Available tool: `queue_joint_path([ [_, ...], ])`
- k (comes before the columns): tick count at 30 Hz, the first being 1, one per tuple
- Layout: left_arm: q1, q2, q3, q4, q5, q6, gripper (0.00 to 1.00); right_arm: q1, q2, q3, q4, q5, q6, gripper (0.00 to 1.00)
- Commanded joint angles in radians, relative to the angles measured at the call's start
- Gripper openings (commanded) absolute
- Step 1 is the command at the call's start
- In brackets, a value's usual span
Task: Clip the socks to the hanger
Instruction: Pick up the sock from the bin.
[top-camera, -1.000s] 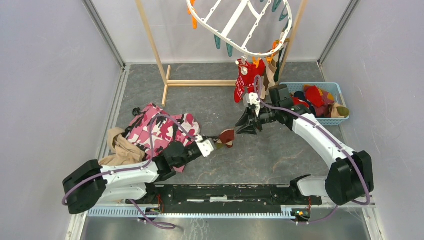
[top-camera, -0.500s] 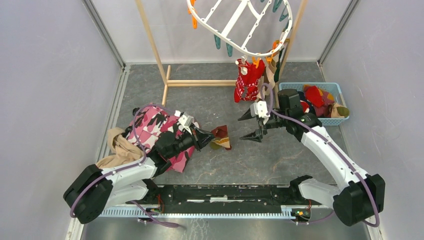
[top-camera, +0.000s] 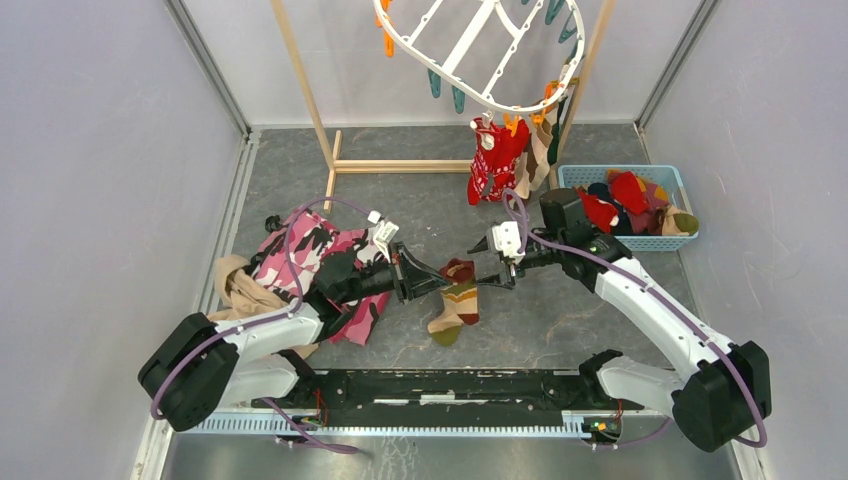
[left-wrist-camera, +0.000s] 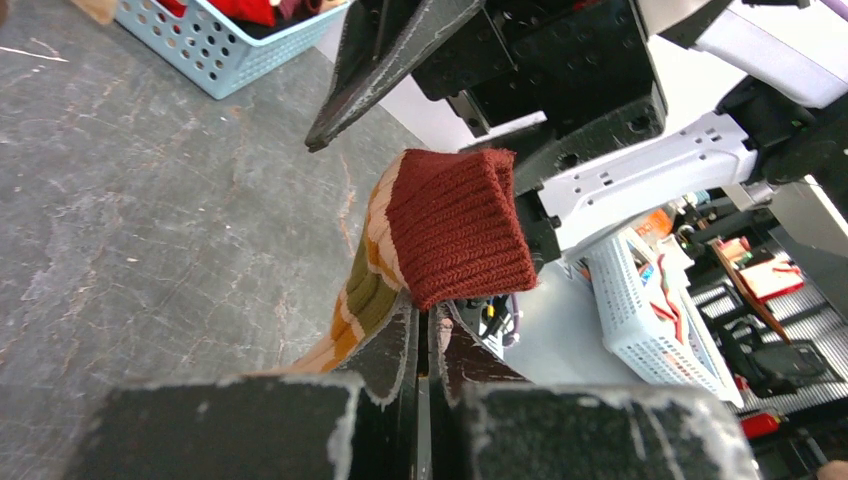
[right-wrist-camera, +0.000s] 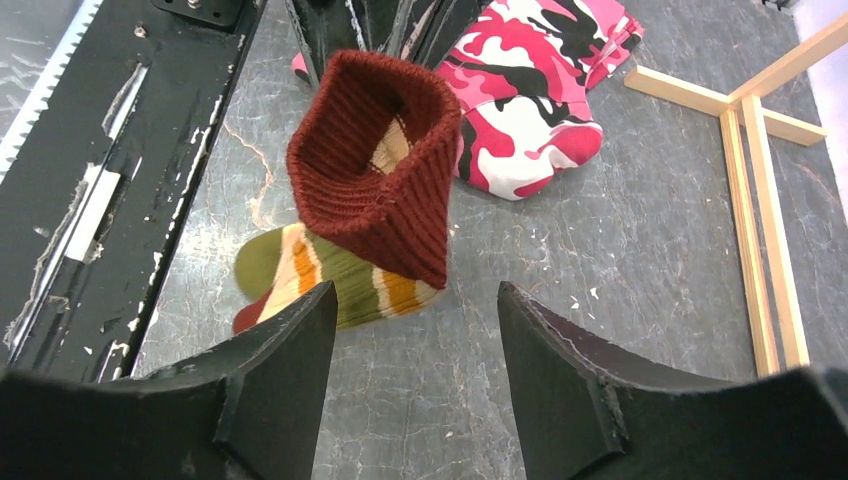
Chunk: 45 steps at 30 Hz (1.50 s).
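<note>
- Since a second ago the left arm (top-camera: 250, 340) has turned at the wrist and still points right at mid-surface. The right arm (top-camera: 650, 300) still reaches in toward the middle, and its fingers are spread wider than they were.
- The hanger (top-camera: 470, 60) hangs on the wooden rack (top-camera: 300, 80) above the far edge, right of the middle. Red patterned socks (top-camera: 495, 160) are clipped at its near-right rim.
- The pink camouflage cloth (top-camera: 305, 245) lies toward the left edge, partly under the left arm, with a tan cloth (top-camera: 235, 290) just beside it.
- The blue basket (top-camera: 668, 180) sits in the far right corner and holds loose socks (top-camera: 630, 190).
- The striped sock (top-camera: 455, 300) is at mid-surface, its foot trailing toward the near edge.
- The left fingers (top-camera: 432, 277) are clamped on the sock's maroon cuff.
- The right fingers (top-camera: 497, 263) stand open, facing the cuff's mouth just beside it. I cannot tell whether they touch it.
</note>
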Motion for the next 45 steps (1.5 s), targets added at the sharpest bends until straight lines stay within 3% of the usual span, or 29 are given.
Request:
queue_joint_path([
  [1, 0.004, 0.02, 0.039, 0.062, 0.063, -0.049, 0.02, 0.005, -0.015, 0.017, 0.032, -0.075, 0.018, 0.64],
  [7, 0.004, 0.038, 0.049, 0.071, 0.064, -0.054, 0.02, 0.01, -0.004, 0.029, 0.018, -0.148, 0.031, 0.48],
  [15, 0.004, 0.037, 0.046, 0.081, 0.051, -0.045, 0.02, 0.01, 0.02, 0.057, -0.021, -0.216, 0.03, 0.01],
  [26, 0.004, -0.018, 0.028, 0.023, 0.033, 0.045, 0.06, 0.01, 0.021, 0.042, 0.075, -0.141, 0.146, 0.0],
  [32, 0.004, -0.059, 0.025, -0.087, 0.016, 0.125, 0.26, 0.008, 0.012, 0.044, 0.067, -0.124, 0.133, 0.0],
  [42, 0.004, -0.231, -0.02, -0.236, -0.072, 0.241, 0.74, -0.006, 0.012, 0.072, 0.017, -0.131, 0.105, 0.0],
  [45, 0.004, -0.262, -0.013, -0.28, -0.081, 0.273, 0.8, -0.012, 0.015, 0.089, -0.013, -0.132, 0.083, 0.0],
])
